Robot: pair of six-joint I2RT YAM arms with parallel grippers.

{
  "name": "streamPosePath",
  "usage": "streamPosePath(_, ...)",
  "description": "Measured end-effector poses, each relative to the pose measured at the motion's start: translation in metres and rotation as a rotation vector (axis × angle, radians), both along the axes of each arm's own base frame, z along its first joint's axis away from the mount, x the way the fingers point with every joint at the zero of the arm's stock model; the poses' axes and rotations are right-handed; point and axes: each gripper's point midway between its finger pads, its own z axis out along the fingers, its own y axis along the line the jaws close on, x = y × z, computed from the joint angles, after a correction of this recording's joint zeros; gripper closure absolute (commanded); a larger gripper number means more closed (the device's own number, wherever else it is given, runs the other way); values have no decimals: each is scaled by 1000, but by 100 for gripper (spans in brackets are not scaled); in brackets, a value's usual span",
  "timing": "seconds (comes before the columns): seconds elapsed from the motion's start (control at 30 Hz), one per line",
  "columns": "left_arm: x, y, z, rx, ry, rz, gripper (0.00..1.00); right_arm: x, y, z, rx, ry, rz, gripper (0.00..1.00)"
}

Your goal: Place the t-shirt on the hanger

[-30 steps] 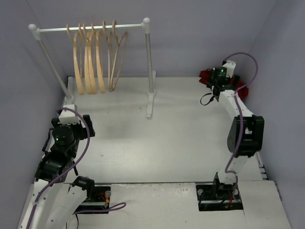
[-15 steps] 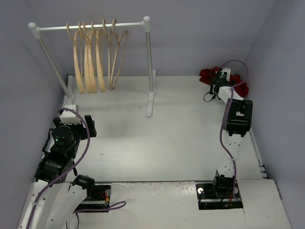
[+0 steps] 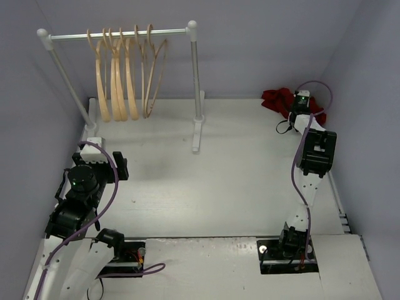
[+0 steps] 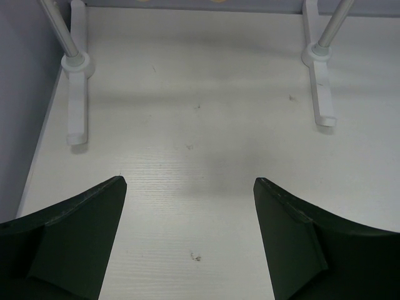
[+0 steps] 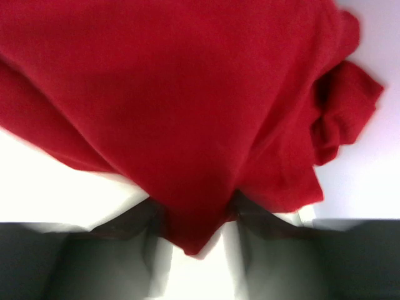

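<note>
The dark-red t-shirt [image 3: 275, 97] lies crumpled in the far right corner of the table. In the right wrist view the t-shirt [image 5: 187, 94] fills most of the frame, and a fold of it hangs down between my right gripper [image 5: 197, 219], whose jaws are pinched together on the cloth. From above, the right gripper [image 3: 299, 104] is at the shirt's right side. Several pale wooden hangers [image 3: 125, 81] hang on the rail at the far left. My left gripper [image 4: 189, 182] is open over bare table near the left edge, holding nothing.
The white-and-metal rail stand [image 3: 195, 87] occupies the back left, its two white feet [image 4: 75, 100] [image 4: 322, 94] reaching toward my left gripper. Grey-purple walls close in the table on the left, back and right.
The right arm has reached further into the far right corner and its jaws have closed on the t-shirt. The left arm has stayed put.
</note>
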Motion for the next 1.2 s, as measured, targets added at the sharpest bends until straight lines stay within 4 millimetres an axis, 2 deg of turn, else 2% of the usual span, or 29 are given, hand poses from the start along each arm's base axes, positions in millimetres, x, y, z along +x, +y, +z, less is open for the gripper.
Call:
streamPosePath(0.03, 0, 0, 0, 0, 0, -1, 21, 0, 0, -1, 10, 3, 13, 99)
streamPosePath(0.07, 0, 0, 0, -1, 0, -2, 21, 1, 2, -2, 18, 6, 33, 100)
streamPosePath(0.2, 0, -2, 0, -3, 1, -9, 21, 3, 9, -1, 54, -3, 83, 100)
streamPosePath(0.27, 0, -2, 0, -4, 1, -12, 21, 1, 20, 9, 74, -10, 117, 100)
streamPosePath(0.33, 0, -2, 0, -4, 0, -13, 21, -2, 37, 32, 91, -36, 158, 100)
streamPosePath(0.4, 0, -3, 1, -5, -3, -15, 21, -3, 64, 74, 103, -95, 213, 100)
streamPosePath(0.47, 0, -3, 1, -6, -6, -16, 21, -6, 102, 135, 103, -190, 289, 100)
streamPosePath(0.53, 0, -3, 1, -7, -6, -16, 21, -17, 151, 205, 110, -314, 390, 100)
streamPosePath(0.63, 1, -3, 1, -7, -3, -17, 21, -62, 239, 315, 153, -527, 594, 100)
streamPosePath(0.7, 1, -4, 0, -8, 2, -20, 21, -104, 287, 374, 200, -652, 726, 100)
streamPosePath(0.77, 2, -5, -1, -9, 8, -25, 21, -146, 313, 416, 249, -754, 821, 98)
streamPosePath(0.83, 3, -5, -3, -10, 14, -26, 21, -176, 319, 438, 301, -816, 862, 97)
streamPosePath(0.93, 4, -5, -4, -12, 21, -29, 21, -199, 322, 429, 388, -817, 872, 96)
streamPosePath(1.0, 5, -6, -5, -13, 24, -34, 21, -203, 328, 402, 445, -775, 865, 97)
streamPosePath(1.1, 5, -9, -6, -16, 31, -46, 21, -203, 335, 322, 525, -611, 820, 97)
streamPosePath(1.2, 6, -13, -8, -22, 40, -69, 21, -204, 337, 219, 585, -379, 732, 97)
